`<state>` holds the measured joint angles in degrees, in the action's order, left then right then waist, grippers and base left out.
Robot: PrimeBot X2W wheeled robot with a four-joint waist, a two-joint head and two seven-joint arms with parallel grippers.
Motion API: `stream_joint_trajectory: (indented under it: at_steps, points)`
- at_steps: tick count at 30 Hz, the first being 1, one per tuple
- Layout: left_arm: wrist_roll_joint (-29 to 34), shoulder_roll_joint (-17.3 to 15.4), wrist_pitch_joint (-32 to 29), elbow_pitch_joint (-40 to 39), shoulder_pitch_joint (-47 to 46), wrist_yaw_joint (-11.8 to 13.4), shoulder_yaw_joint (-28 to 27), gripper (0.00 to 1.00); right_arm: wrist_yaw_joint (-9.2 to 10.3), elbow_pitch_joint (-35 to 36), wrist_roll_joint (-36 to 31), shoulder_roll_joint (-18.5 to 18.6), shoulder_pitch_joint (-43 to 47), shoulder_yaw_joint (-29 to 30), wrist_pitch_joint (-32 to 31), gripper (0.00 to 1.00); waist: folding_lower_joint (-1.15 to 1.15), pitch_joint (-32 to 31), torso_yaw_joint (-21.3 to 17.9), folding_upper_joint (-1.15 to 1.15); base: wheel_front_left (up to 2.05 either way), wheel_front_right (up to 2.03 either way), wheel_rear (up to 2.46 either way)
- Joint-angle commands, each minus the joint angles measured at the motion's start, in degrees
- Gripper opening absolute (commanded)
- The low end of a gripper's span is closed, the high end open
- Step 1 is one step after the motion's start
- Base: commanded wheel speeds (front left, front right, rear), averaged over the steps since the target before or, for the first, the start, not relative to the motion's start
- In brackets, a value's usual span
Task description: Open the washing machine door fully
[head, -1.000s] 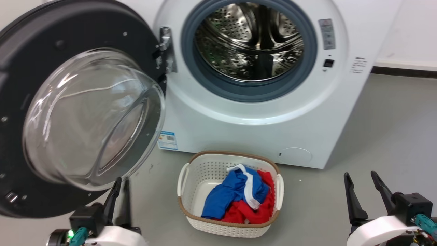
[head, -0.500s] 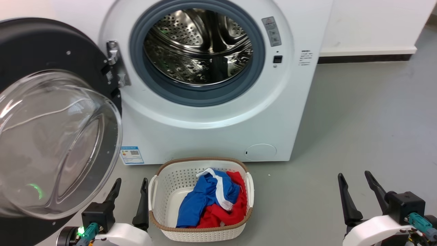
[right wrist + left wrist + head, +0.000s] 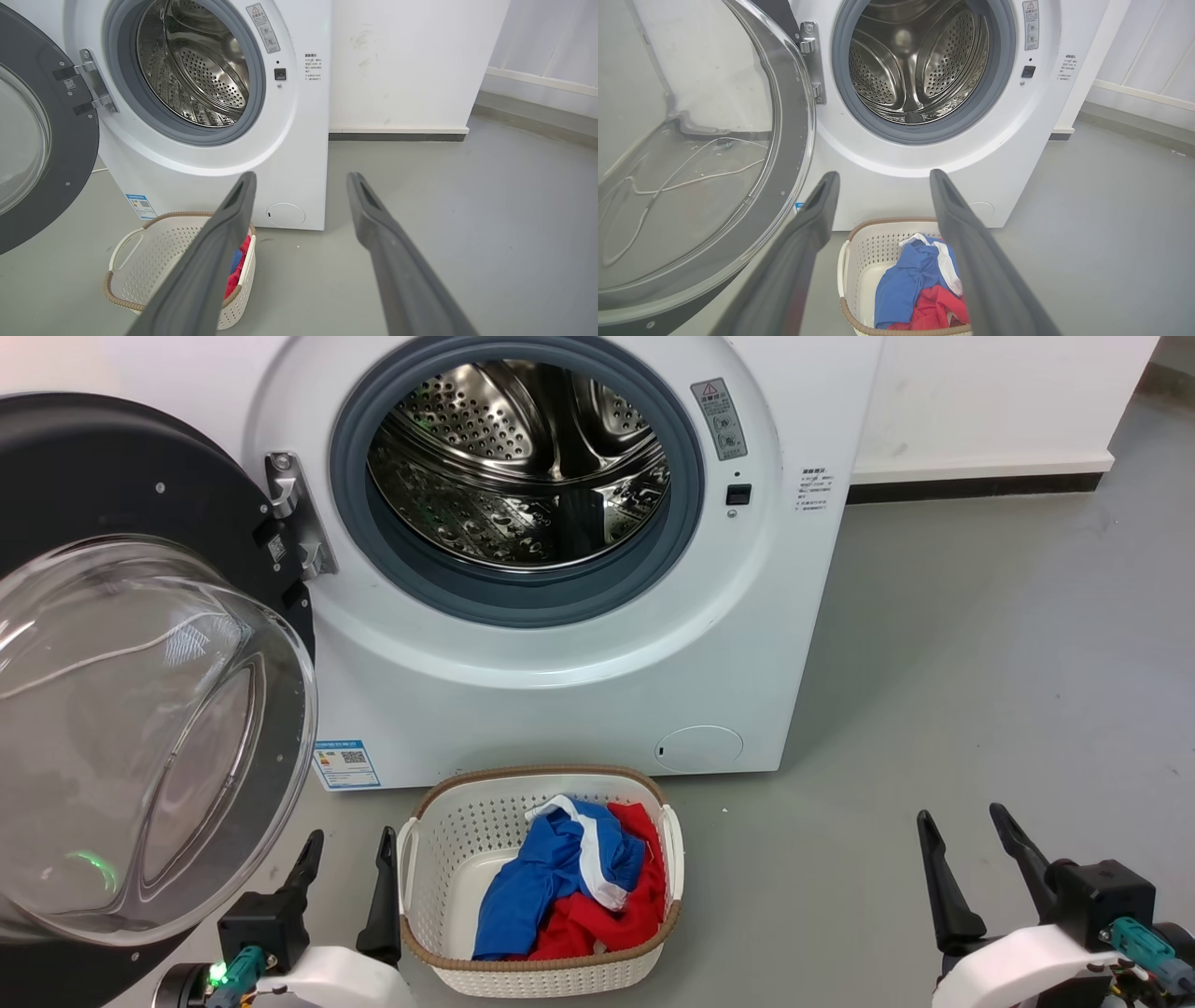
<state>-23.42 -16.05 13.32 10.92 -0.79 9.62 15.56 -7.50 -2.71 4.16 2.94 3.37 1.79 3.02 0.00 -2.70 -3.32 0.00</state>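
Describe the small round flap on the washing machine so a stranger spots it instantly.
Find the white washing machine with the open drum. Low on its front, right of the blue label, sits the flap. It is a plain white circle, far smaller than the black door.

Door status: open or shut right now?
Open. The washing machine door hangs swung out left on its hinge, leaving the drum fully exposed. Whether it is at its hinge limit, cannot tell.

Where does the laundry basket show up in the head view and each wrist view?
Head view: laundry basket, bottom centre, before the washing machine.
Left wrist view: bottom centre, seen between the fingers.
Right wrist view: lower left, partly behind one finger.
Shared landmark: metal hinge, above-left of the basket everywhere.
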Motion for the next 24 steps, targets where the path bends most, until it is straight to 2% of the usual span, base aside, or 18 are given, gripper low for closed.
stream_joint_trajectory:
  at_steps: [1,24]
  points:
    - [0.0,-0.12,0.39,0.12,-0.83,0.04,-0.16,1.0,0.02,-0.18,0.22,-0.12,-0.81,-0.04,0.32,1.0,0.0,0.03,0.07,0.0,0.0,0.0,0.0]
    - [-0.25,-0.49,1.34,1.03,-2.42,-0.01,-0.48,1.0,0.02,-1.88,0.67,-0.12,-1.4,-0.37,1.44,1.0,0.0,0.76,0.23,0.0,0.0,0.0,0.0]
